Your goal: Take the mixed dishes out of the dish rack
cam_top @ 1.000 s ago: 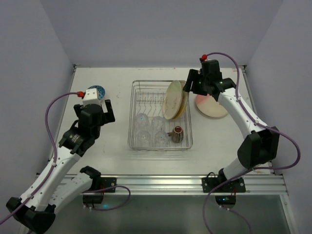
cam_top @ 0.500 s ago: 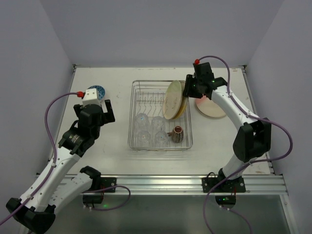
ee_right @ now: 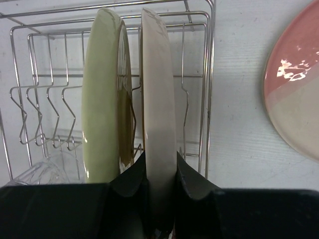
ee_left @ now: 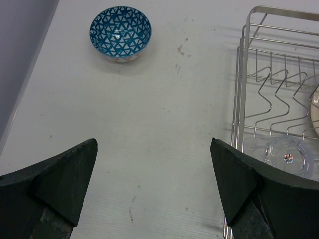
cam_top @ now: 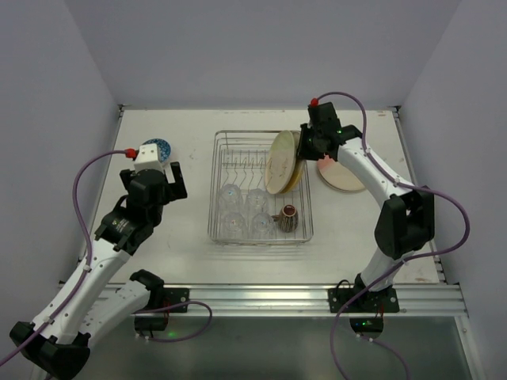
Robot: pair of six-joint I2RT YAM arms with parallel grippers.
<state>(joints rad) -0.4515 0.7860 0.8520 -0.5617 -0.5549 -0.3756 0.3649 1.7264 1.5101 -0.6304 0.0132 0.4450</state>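
Note:
The dish rack (cam_top: pixel 261 186) stands mid-table. Two plates (cam_top: pixel 281 162) stand on edge at its far right. In the right wrist view they are a pale-green plate (ee_right: pixel 102 99) and a cream plate (ee_right: pixel 158 114) to its right. My right gripper (ee_right: pixel 159 174) is shut on the cream plate's rim, one finger on each face. Several clear glasses (cam_top: pixel 242 210) and a dark brown mug (cam_top: pixel 287 218) sit at the rack's near end. The blue-patterned bowl (ee_left: pixel 120 32) rests on the table at far left. My left gripper (ee_left: pixel 154 184) hangs open over bare table left of the rack.
A pink-and-cream plate (cam_top: pixel 344 174) lies flat on the table right of the rack, close to my right arm. The rack's wire wall (ee_left: pixel 240 99) is just right of my left gripper. Walls enclose the table on three sides.
My right gripper has moved down at the rack and shut on the cream plate's rim. The left arm has not moved.

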